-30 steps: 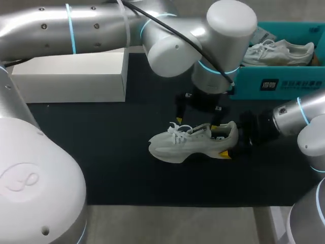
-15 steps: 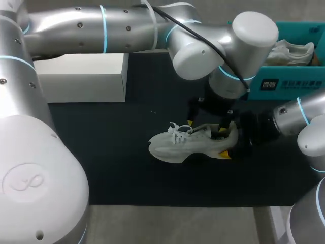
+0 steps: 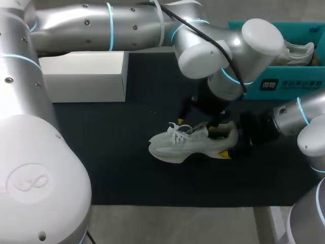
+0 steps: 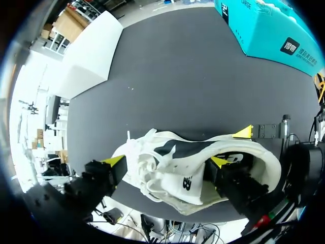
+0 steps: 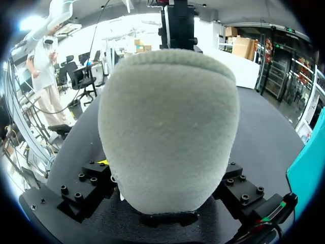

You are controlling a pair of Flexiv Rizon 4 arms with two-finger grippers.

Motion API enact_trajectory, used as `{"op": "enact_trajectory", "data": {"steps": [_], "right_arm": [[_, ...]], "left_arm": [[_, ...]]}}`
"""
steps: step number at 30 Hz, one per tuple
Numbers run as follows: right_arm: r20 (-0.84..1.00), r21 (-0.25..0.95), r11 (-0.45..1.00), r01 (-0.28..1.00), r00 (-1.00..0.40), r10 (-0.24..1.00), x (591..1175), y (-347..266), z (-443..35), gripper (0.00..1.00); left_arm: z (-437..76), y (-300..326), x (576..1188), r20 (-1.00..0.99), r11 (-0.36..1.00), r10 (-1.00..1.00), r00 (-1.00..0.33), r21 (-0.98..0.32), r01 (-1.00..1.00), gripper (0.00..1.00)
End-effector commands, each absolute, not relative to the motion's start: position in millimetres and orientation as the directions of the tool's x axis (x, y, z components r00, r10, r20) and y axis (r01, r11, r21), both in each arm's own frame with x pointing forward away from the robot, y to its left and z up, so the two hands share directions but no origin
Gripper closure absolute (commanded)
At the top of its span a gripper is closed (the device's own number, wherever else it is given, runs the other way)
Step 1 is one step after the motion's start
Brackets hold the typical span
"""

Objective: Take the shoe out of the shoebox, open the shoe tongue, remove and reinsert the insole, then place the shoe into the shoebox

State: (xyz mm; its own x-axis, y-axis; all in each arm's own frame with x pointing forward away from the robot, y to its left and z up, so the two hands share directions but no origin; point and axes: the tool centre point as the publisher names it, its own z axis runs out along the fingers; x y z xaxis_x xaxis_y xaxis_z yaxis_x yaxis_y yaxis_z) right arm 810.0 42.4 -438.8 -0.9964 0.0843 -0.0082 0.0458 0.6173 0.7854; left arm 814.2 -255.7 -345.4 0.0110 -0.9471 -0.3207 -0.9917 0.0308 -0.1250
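Note:
A white lace-up shoe (image 3: pixel 177 145) stands on the black table mat (image 3: pixel 111 152), toe pointing left. My right gripper (image 3: pixel 229 146) comes in from the right and is shut on the shoe's heel; in the right wrist view the padded heel (image 5: pixel 167 127) fills the space between its fingers. My left gripper (image 3: pixel 195 124) hangs open directly over the shoe. In the left wrist view one yellow tip (image 4: pixel 219 161) sits inside the shoe's opening near the heel, the other (image 4: pixel 114 161) outside by the laces (image 4: pixel 147 168). The insole is partly visible.
A teal shoebox (image 3: pixel 284 84) stands at the back right with a second white shoe (image 3: pixel 297 51) in it. A white box (image 3: pixel 84 76) lies at the back left. My left arm spans the back of the table.
My left arm swung right and its gripper came down closer over the shoe's opening. The shoe and the right gripper have stayed where they were.

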Motion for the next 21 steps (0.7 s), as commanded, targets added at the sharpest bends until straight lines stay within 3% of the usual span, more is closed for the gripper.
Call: {"op": "enact_trajectory", "data": {"steps": [1, 9, 11, 16, 18, 21], "right_arm": [[-0.010, 0.783, 0.620, 0.047, -0.996, 0.087, 807.9, 44.9, -443.1, 1.00], [-0.010, 0.783, 0.620, 0.047, -0.996, 0.087, 807.9, 44.9, -443.1, 1.00], [-0.010, 0.783, 0.620, 0.047, -0.996, 0.087, 807.9, 44.9, -443.1, 1.00], [-0.010, 0.783, 0.620, 0.047, -0.996, 0.087, 807.9, 44.9, -443.1, 1.00], [-0.010, 0.783, 0.620, 0.047, -0.996, 0.087, 807.9, 44.9, -443.1, 1.00], [-0.010, 0.783, 0.620, 0.047, -0.996, 0.087, 807.9, 44.9, -443.1, 1.00]], "left_arm": [[-336.1, -241.4, 809.8, -0.283, 0.036, -0.959, -0.007, -0.100, -0.994, 0.00], [-330.3, -235.4, 790.8, -0.248, 0.076, -0.967, -0.061, -0.052, -0.996, 0.02], [-330.9, -234.9, 788.8, -0.243, 0.081, -0.968, -0.070, -0.036, -0.996, 0.32], [-334.9, -233.7, 788.9, -0.227, 0.072, -0.971, -0.074, 0.020, -0.997, 0.68], [-336.1, -233.8, 789.8, -0.221, 0.068, -0.972, -0.075, 0.040, -0.997, 1.00], [-335.6, -232.9, 790.7, -0.201, 0.068, -0.976, -0.080, 0.067, -0.995, 1.00]]}}
